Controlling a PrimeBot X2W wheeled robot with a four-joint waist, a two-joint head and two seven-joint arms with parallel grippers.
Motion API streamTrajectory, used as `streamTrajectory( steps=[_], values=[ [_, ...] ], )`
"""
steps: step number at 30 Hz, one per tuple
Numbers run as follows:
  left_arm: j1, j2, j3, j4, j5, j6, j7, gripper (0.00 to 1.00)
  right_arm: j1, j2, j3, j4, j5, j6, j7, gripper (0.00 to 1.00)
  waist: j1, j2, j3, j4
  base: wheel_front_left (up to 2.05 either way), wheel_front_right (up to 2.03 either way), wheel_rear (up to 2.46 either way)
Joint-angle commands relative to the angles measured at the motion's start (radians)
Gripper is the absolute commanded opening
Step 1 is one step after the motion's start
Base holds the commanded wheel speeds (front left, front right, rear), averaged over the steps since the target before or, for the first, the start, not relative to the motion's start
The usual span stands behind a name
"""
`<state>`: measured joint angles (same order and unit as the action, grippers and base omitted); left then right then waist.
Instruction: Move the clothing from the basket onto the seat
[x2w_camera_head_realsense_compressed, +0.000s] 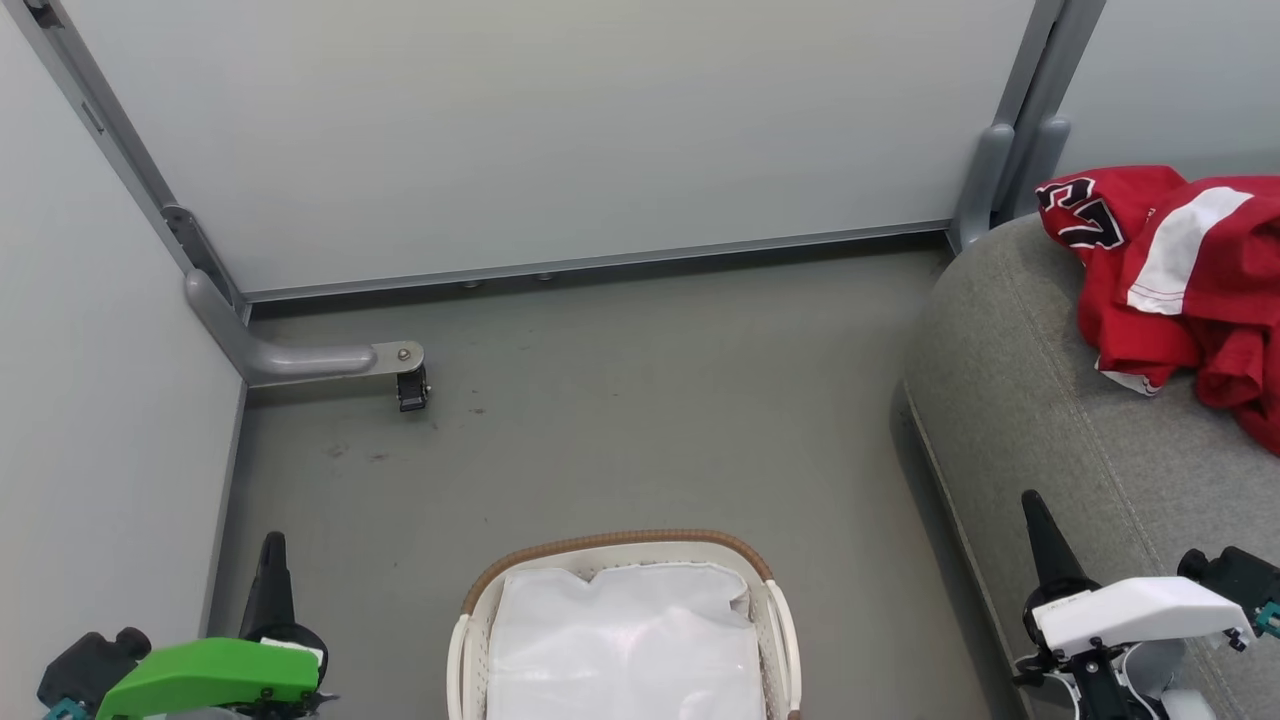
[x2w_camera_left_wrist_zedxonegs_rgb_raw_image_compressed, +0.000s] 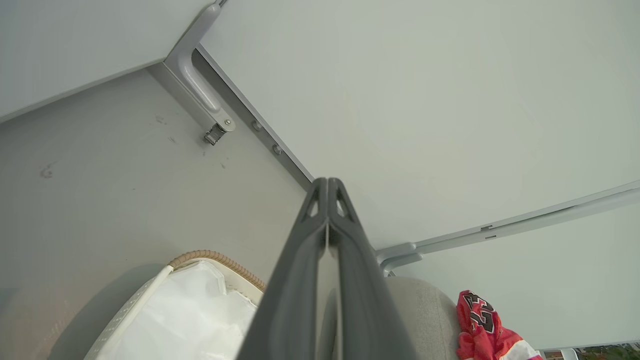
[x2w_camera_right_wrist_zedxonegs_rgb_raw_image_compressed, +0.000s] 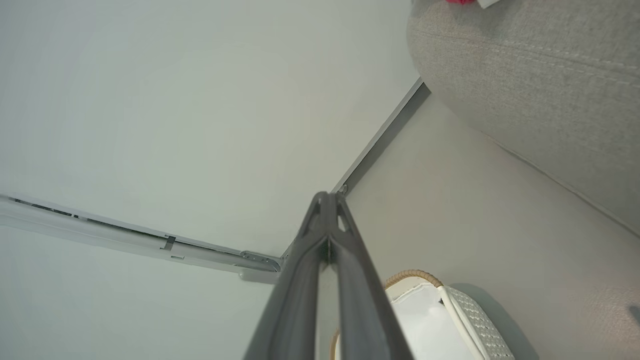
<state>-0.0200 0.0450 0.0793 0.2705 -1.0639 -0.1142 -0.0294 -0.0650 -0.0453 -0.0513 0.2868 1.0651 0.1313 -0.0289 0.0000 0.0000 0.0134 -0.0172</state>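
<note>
Two red garments lie bunched on the grey seat (x2w_camera_head_realsense_compressed: 1020, 400) at the right: the number-printed one (x2w_camera_head_realsense_compressed: 1085, 210) at the back, the white-striped one (x2w_camera_head_realsense_compressed: 1190, 260) beside it. The white basket (x2w_camera_head_realsense_compressed: 480, 600) with its brown rim sits on the floor at bottom centre, holding just a plain white sheet (x2w_camera_head_realsense_compressed: 625, 640). My left gripper (x2w_camera_head_realsense_compressed: 273, 545) is shut and empty at the lower left, left of the basket. My right gripper (x2w_camera_head_realsense_compressed: 1030, 500) is shut and empty at the lower right, over the seat's front part. In the left wrist view the shut fingers (x2w_camera_left_wrist_zedxonegs_rgb_raw_image_compressed: 327, 185) point at the wall, with the basket (x2w_camera_left_wrist_zedxonegs_rgb_raw_image_compressed: 220, 260) and clothing (x2w_camera_left_wrist_zedxonegs_rgb_raw_image_compressed: 480, 325) below.
Pale partition walls close in the grey floor (x2w_camera_head_realsense_compressed: 640, 400) at the back and left. A grey wall foot with a castor (x2w_camera_head_realsense_compressed: 410, 385) juts onto the floor at the left. Another post foot (x2w_camera_head_realsense_compressed: 985, 180) stands behind the seat's back corner.
</note>
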Motion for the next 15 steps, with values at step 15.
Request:
streamTrajectory(
  steps=[15],
  values=[
    [-0.048, 0.006, 0.014, -0.016, -0.166, -0.009, 0.043, 0.00, -0.029, -0.006, -0.022, -0.022, 0.166, -0.001, 0.044, 0.00, 0.0000, 0.0000, -0.002, 0.004, 0.00, 0.00, 0.00]
  ],
)
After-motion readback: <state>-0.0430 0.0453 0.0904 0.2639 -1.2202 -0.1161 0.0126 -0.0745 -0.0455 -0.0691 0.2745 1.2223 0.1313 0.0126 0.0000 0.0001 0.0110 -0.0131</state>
